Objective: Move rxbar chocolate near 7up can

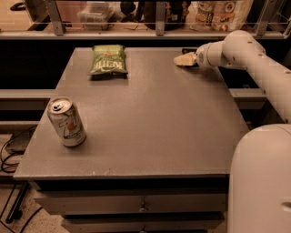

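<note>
The 7up can (66,121), silver-white with a green base, stands upright near the table's front left corner. A small dark flat thing (188,50), which seems to be the rxbar chocolate, lies at the back right of the table and is mostly hidden behind my gripper. My gripper (183,59) is low over the table's back right, right beside that dark bar, far from the can. I cannot tell whether it touches the bar.
A green chip bag (108,59) lies flat at the table's back left. The grey table (150,118) has drawers below its front edge. A shelf with containers (218,11) runs behind it. My white body (261,182) fills the lower right.
</note>
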`<action>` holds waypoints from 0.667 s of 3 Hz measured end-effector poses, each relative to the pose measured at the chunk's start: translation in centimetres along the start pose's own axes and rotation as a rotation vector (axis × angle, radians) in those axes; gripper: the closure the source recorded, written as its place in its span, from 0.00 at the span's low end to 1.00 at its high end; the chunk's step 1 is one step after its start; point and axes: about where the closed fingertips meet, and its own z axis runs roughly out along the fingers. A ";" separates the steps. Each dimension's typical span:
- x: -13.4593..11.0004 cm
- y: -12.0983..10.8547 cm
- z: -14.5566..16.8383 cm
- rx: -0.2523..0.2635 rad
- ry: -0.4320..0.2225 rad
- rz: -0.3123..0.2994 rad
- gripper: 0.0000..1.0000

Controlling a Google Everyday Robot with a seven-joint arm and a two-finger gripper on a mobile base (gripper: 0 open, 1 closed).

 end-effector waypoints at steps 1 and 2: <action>-0.1 0.0 0.0 0.000 0.000 0.000 0.71; -0.3 0.0 -0.2 0.000 0.000 0.000 0.93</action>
